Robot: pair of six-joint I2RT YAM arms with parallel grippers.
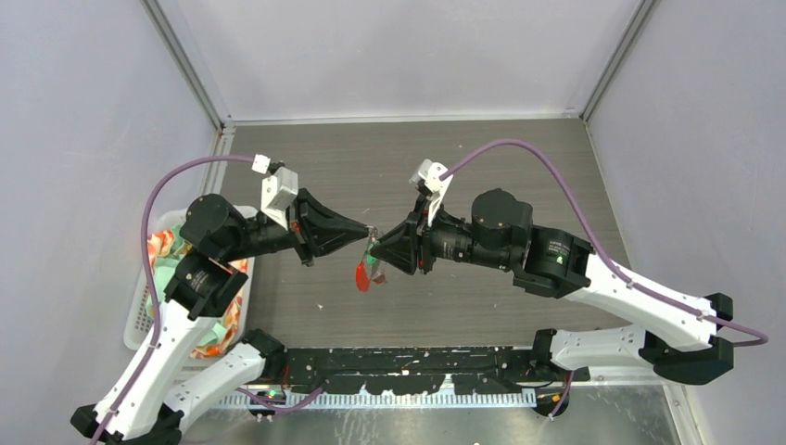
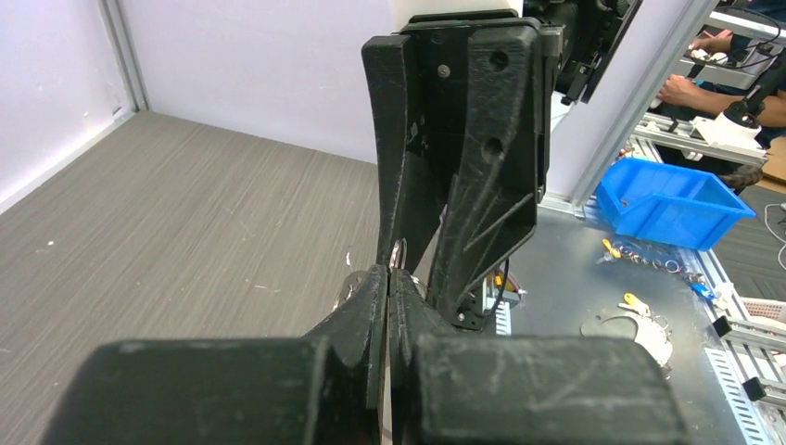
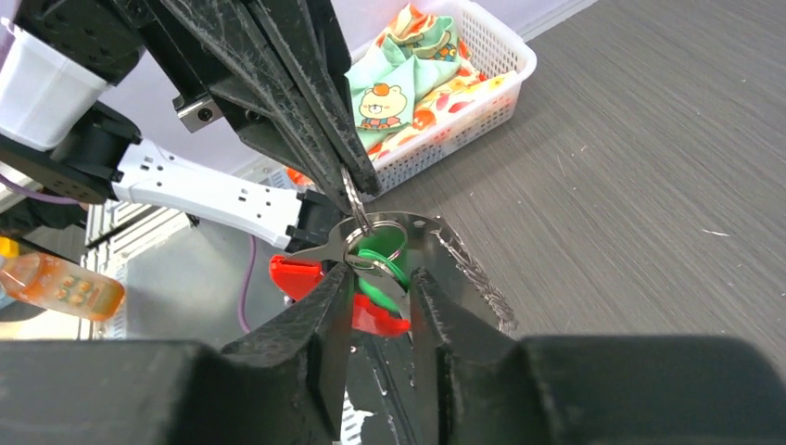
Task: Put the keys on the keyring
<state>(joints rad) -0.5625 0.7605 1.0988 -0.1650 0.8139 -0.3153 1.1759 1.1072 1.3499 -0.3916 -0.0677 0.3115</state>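
Both grippers meet above the middle of the table. My left gripper [image 1: 370,231] is shut on the thin silver keyring [image 3: 373,239], which pokes out past its tips [image 2: 399,252]. Its fingers [image 3: 324,139] reach down from the top of the right wrist view. A key with a green head [image 3: 378,271] sits on the ring's loop. My right gripper [image 3: 382,295] is closing in on that green key from both sides, but has not yet clamped it. The red curved strip [image 1: 361,276] hangs below the ring [image 3: 298,274].
A white basket [image 1: 139,301] of patterned cloths [image 3: 408,56] stands at the table's left edge. Off the table are a blue bin [image 2: 669,199] and an orange bottle [image 3: 60,287]. The arm bases run along the near edge.
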